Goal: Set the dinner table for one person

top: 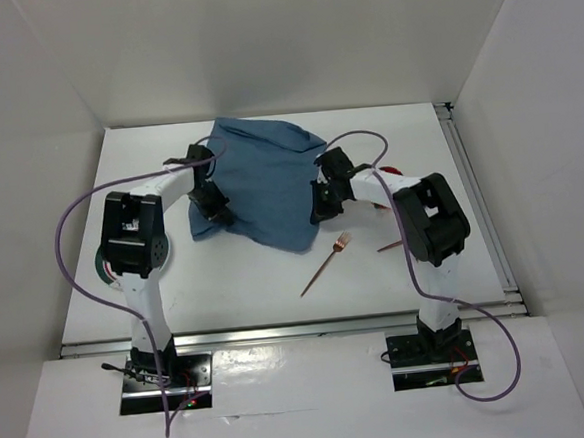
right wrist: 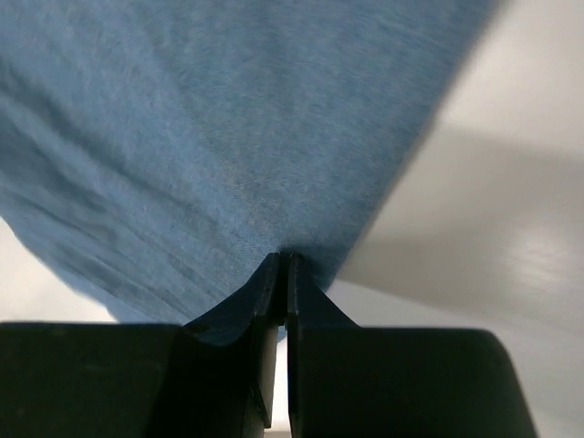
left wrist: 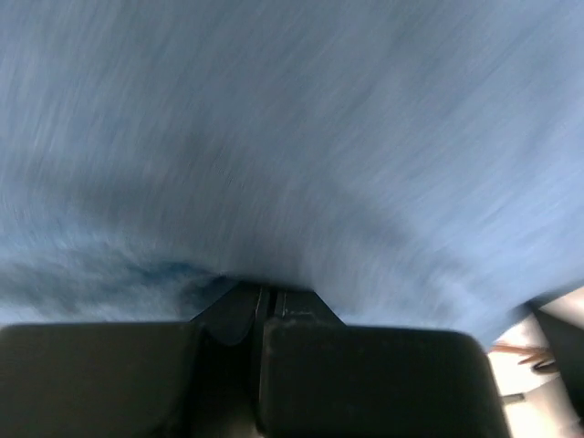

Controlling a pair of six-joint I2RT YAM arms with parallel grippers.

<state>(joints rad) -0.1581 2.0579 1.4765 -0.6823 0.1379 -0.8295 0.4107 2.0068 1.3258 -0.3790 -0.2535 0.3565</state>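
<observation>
White walls [top: 260, 41] enclose the white dinner table [top: 426, 270], which spans the view above the arm bases. At its far middle sits a rumpled blue cloth mat [top: 264, 171], with the left gripper [top: 215, 214] and right gripper [top: 321, 209] each clamped on its near edge. A copper fork [top: 325, 264] lies nearer.

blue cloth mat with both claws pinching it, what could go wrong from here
1. The left claw and right claw each pinch only a thin edge of the crumpled blue cloth mat, so it may slip free or land wrinkled.
2. Its near corner lies close to the copper-coloured metal fork on the white tabletop; pulling the mat nearer could drag or cover the fork.
</observation>
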